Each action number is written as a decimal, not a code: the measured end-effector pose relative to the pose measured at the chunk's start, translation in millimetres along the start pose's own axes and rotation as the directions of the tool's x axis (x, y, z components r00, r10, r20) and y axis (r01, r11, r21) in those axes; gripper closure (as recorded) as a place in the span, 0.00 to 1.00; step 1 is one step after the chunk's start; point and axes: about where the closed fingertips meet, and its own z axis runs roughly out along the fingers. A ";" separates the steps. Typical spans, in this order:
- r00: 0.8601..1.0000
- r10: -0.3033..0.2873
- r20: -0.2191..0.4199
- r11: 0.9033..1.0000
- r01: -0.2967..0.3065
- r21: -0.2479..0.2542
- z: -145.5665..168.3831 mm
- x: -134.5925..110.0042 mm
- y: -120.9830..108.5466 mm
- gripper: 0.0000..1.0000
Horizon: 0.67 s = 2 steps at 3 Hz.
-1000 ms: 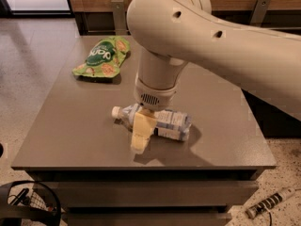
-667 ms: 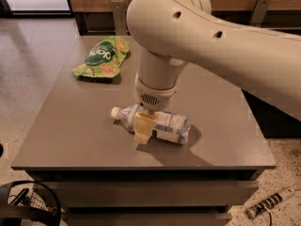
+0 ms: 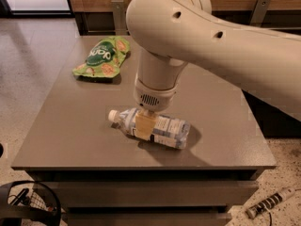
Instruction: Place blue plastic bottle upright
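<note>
1. The robot arm [image 3: 221, 46] enters from the right edge of the frame as a thick cream link, sloping up to a rounded elbow at the upper centre.
2. From that elbow a shorter cylindrical wrist section [image 3: 156, 81] drops almost straight down towards the middle of the table [image 3: 66, 131], ending in a vented collar.
3. The gripper [image 3: 143, 126] hangs below the collar and points downward. Its pale yellow tip lies over the middle of the blue plastic bottle [image 3: 168, 129], on the side nearer the camera.
4. The gripper is closing on the bottle, though the wrist hides the far side.
5. The bottle lies on its side on the grey tabletop, just below the centre of the frame. Its white cap [image 3: 113, 115] points left and its base points right and slightly down. The label with dark print shows to the right of the gripper.
6. A green snack bag [image 3: 101, 58] lies flat at the upper left of the table, well apart from the bottle.
7. A power strip [image 3: 270, 204] lies on the speckled floor at the lower right.
</note>
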 end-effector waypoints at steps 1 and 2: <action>1.000 -0.001 0.000 1.000 0.001 0.001 -0.2 0.1 0.4 1.00; 1.000 -0.001 0.000 1.000 0.001 0.001 -0.2 0.1 0.4 1.00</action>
